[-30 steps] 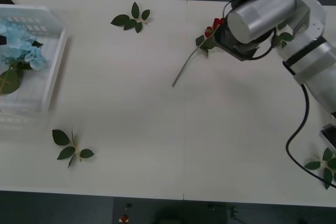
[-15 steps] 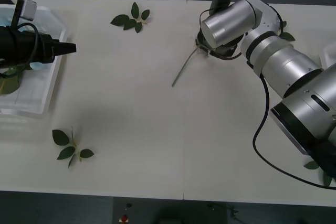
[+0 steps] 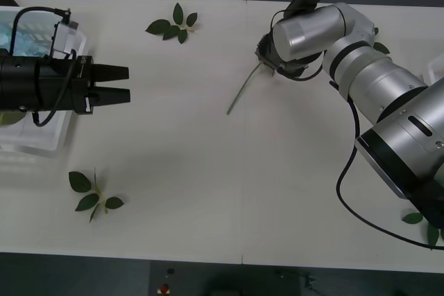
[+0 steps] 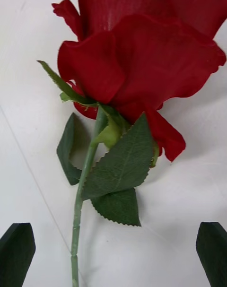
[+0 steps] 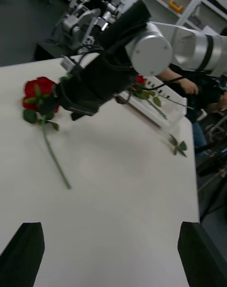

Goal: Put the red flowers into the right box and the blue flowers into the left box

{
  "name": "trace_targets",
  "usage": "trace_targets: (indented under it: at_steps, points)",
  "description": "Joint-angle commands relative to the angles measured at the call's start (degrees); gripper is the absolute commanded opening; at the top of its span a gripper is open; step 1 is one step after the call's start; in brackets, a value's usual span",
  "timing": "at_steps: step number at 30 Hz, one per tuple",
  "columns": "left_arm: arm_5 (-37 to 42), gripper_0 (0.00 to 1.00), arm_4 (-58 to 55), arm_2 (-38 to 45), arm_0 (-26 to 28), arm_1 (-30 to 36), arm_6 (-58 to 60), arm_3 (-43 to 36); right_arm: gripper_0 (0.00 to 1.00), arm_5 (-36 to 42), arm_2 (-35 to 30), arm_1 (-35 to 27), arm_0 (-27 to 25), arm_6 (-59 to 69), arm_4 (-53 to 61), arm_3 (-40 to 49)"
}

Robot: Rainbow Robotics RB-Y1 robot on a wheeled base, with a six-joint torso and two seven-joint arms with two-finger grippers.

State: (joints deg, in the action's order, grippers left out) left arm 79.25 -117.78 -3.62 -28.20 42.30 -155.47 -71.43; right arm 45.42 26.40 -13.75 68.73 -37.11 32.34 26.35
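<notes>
One of the red flowers, a rose (image 4: 142, 55), lies on the white table with its stem (image 3: 243, 91) trailing toward the middle. My right gripper (image 4: 113, 239) hangs open just above it, one black finger on each side of the stem and leaves, touching nothing. The left gripper (image 3: 116, 84) is open and level, reaching out over the rim of the left box (image 3: 73, 36) and aimed at the rose (image 5: 38, 91). A bit of the blue flowers (image 3: 15, 38) shows inside that box behind the arm. The right box (image 5: 163, 114) holds another red rose (image 5: 141, 80).
Loose green leaf sprigs lie at the back centre (image 3: 173, 24), the front left (image 3: 94, 195), the front right (image 3: 427, 223) and behind the right arm (image 3: 379, 48). The table's middle between the two arms is bare. A person's hand (image 5: 187, 84) shows beyond the right box.
The left arm has swung in from the left, out over the left box toward the table's middle. The right arm has settled over the rose head, now covering it in the front view.
</notes>
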Motion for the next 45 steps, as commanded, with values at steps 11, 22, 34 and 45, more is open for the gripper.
trace_targets:
  at_steps: [11,22,34,45]
  points:
    - [-27.31,0.82,-16.69,-14.31,11.76,17.46,0.47,-33.69,1.0,-5.25,2.95,1.44,-3.52,-1.92,0.26,5.03]
    - [-40.85,0.82,-16.42,-15.28,12.11,27.22,0.47,-49.25,1.0,-2.97,4.8,2.85,-4.83,10.91,1.23,7.05]
    - [-43.13,0.82,-8.07,-15.28,11.67,26.34,0.47,-50.3,0.99,6.26,10.43,2.85,-4.83,16.54,0.09,11.8]
    - [-43.13,0.82,-10.01,-15.19,12.11,28.54,0.47,-50.21,0.99,11.88,14.91,2.85,-4.83,17.68,2.64,16.19]
